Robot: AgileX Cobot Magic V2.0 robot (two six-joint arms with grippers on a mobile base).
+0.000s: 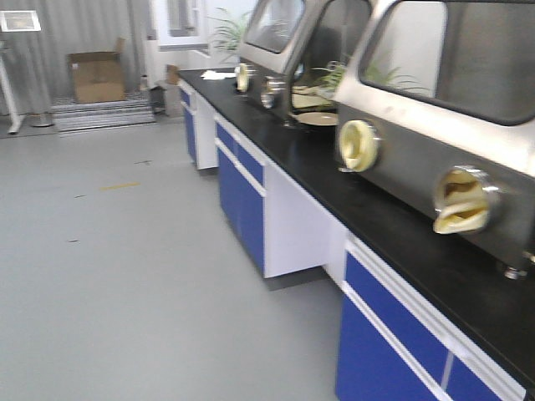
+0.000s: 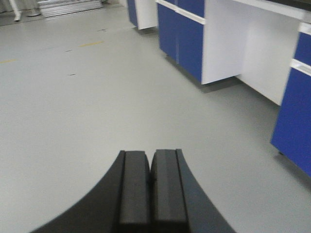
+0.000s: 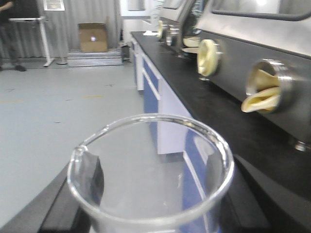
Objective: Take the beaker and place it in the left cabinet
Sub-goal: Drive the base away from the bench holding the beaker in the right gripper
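Two grippers we see. R gripper (image 3: 151,194) pinches the beaker (image 3: 150,165) by its sides, upright, spout at left rim. L gripper (image 2: 150,187) jaws are pressed together, nothing between, above grey floor (image 2: 73,97). Farther, blue cabinets (image 2: 187,34) stand under black counter (image 3: 218,111).

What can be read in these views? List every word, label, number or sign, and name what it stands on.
No text in any view is legible.
Framed wall sign: too blurred to read.
Cardboard box, white label on its front: too small to read.
Loose papers: no readable print.
Beaker: no printed marks show in this view.
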